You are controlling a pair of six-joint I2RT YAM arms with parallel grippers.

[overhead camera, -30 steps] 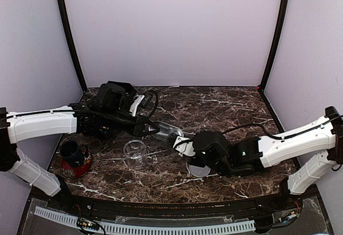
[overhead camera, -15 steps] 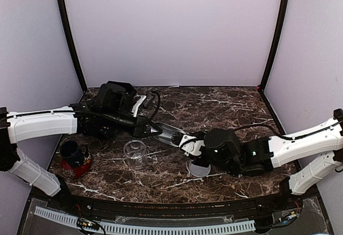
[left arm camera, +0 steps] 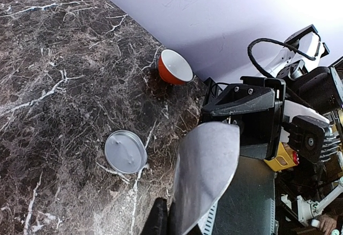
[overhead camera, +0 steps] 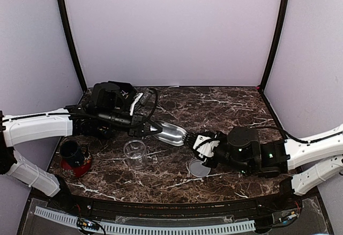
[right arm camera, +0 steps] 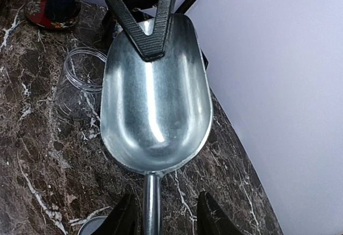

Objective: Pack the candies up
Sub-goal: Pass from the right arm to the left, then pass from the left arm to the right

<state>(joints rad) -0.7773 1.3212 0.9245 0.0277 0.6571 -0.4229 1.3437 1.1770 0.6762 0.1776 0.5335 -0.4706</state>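
No candies show in any view. A metal scoop [overhead camera: 170, 134] hangs level over the table between both arms. My left gripper [overhead camera: 151, 129] is shut on its front rim; its black fingers [right arm camera: 154, 36] pinch the rim in the right wrist view, and the scoop's back [left arm camera: 206, 176] shows at the lower middle of the left wrist view. My right gripper [overhead camera: 201, 142] is open, its fingers [right arm camera: 124, 216] spread either side of the scoop's handle [right arm camera: 152, 203]. The scoop bowl [right arm camera: 155, 93] is empty. A clear glass jar [overhead camera: 135, 153] stands open below the left gripper, and it also shows in the right wrist view [right arm camera: 83, 68].
A round lid [overhead camera: 198, 168] lies flat under the right wrist and shows in the left wrist view [left arm camera: 125, 151]. A dark mug [overhead camera: 72, 152] on a red saucer stands at the near left. An orange bowl [left arm camera: 174, 67] with a white inside sits by the wall.
My right arm has drawn back to the right along the scoop's handle. The left gripper has followed a little to the right with the scoop's rim in it.
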